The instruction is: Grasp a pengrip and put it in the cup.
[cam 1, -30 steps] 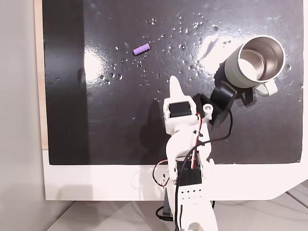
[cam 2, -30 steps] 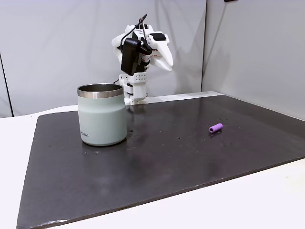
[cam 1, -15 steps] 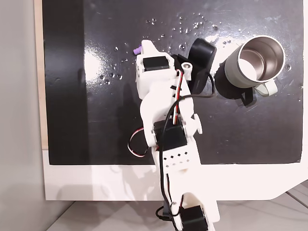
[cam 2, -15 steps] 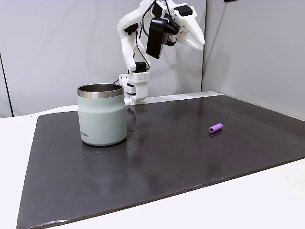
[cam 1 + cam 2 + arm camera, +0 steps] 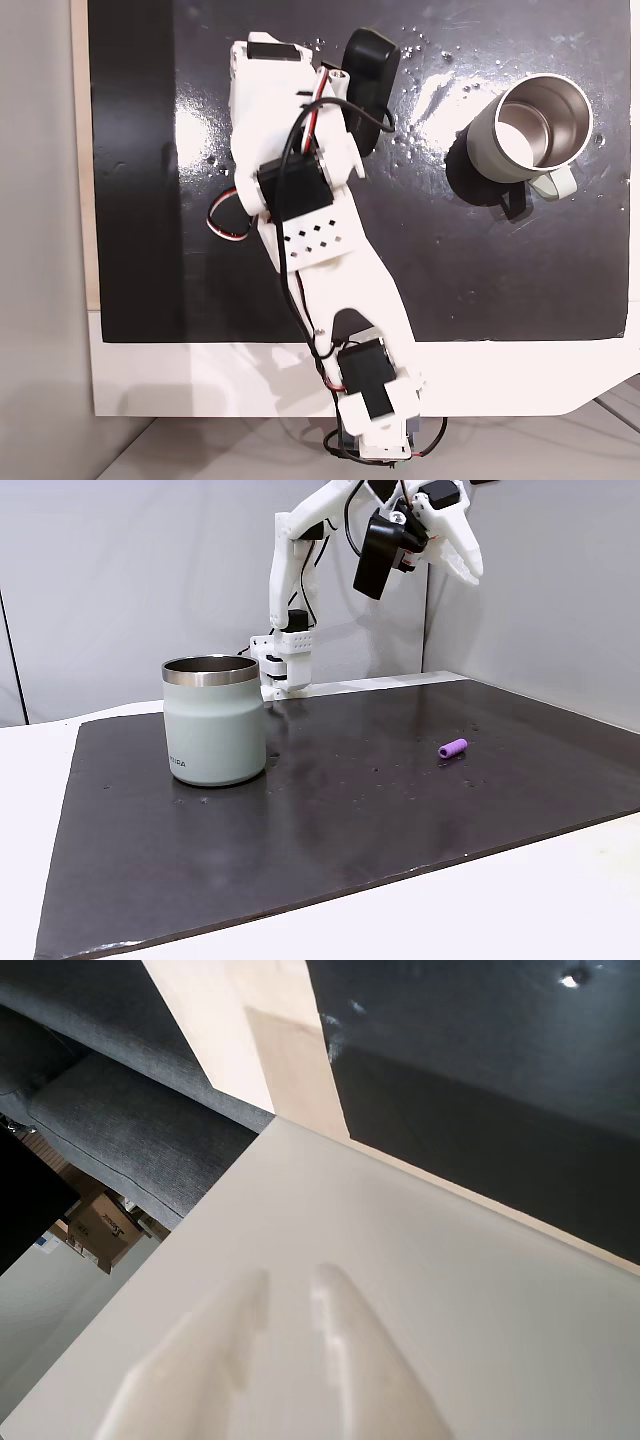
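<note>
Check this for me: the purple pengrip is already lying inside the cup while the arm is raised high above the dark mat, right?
Not quite. The pengrip is not inside the cup; it lies on the dark mat, well off to the cup's right in a fixed view from the side. The rest holds: the arm is raised, with the gripper high above the mat.

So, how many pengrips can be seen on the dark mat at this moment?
1. The pengrip lies on the mat, far right of the cup in a fixed view. In the view from above the arm could hide others.
</note>
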